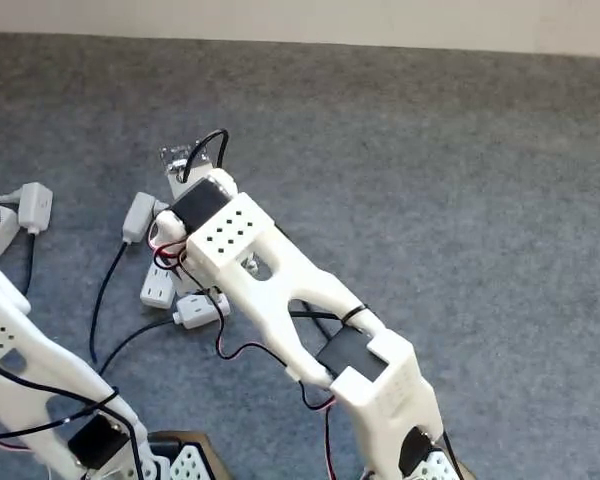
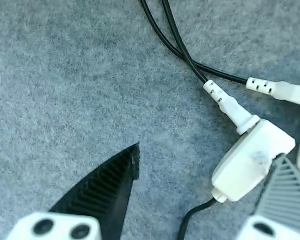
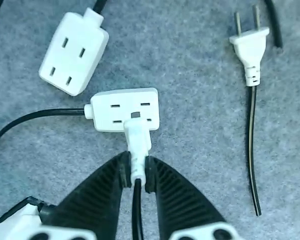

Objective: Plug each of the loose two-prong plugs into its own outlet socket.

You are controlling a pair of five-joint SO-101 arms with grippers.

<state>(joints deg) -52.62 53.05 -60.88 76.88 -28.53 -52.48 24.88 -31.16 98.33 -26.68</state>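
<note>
My right gripper (image 3: 136,172) is shut on a white two-prong plug (image 3: 138,145) whose front is over a white outlet block (image 3: 124,109). A second outlet block (image 3: 73,52) lies just beyond it with bare slots. A loose white plug (image 3: 250,48) lies off to one side, prongs pointing away. My left gripper (image 2: 210,155) hangs open over the carpet, with a white outlet block (image 2: 251,161) lying against its pale finger (image 2: 285,195). In the high view, the right arm (image 1: 280,270) reaches over a cluster of white blocks (image 1: 158,285).
Black cords (image 2: 180,45) run across the grey carpet by the left gripper, ending in white strain reliefs (image 2: 231,107). Two more white blocks (image 1: 32,205) lie at the far left. The carpet to the right of the arms is open.
</note>
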